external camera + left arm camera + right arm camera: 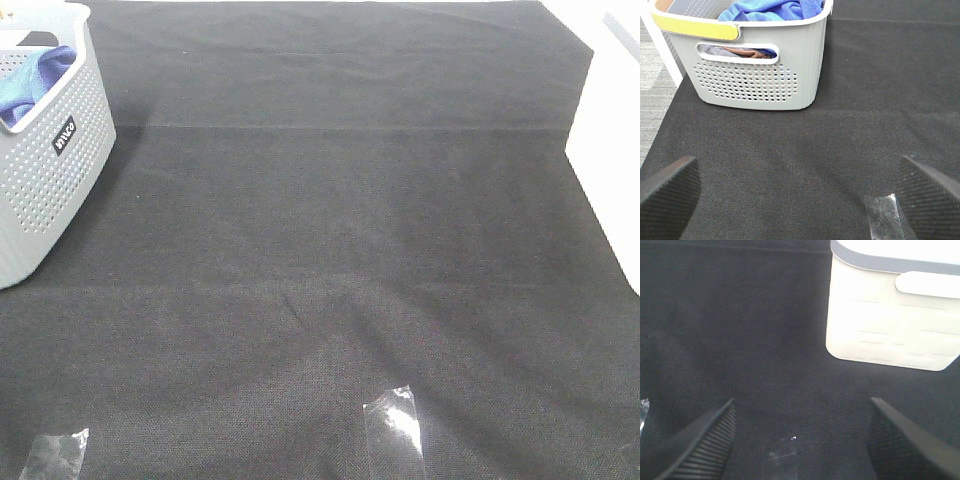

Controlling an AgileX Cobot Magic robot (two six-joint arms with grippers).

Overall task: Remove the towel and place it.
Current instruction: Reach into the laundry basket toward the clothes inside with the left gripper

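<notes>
The blue towel [35, 82] lies bunched inside the grey perforated laundry basket [60, 170] at the far left of the black-covered table. The left wrist view shows the towel [770, 10] heaped over the basket [760, 80] rim, with a brownish cloth under it behind the handle slot. My left gripper [800, 195] is open, hanging over bare black cloth well short of the basket. My right gripper [800, 440] is open too, over black cloth, with nothing between its fingers. Neither arm shows in the exterior high view.
A white bin [895, 305] stands at the table's right edge [610, 130]. Clear tape strips [395, 425] [55, 455] stick to the black cloth near the front edge. The basket has a yellow handle [695, 27]. Grey floor lies past the table's left side.
</notes>
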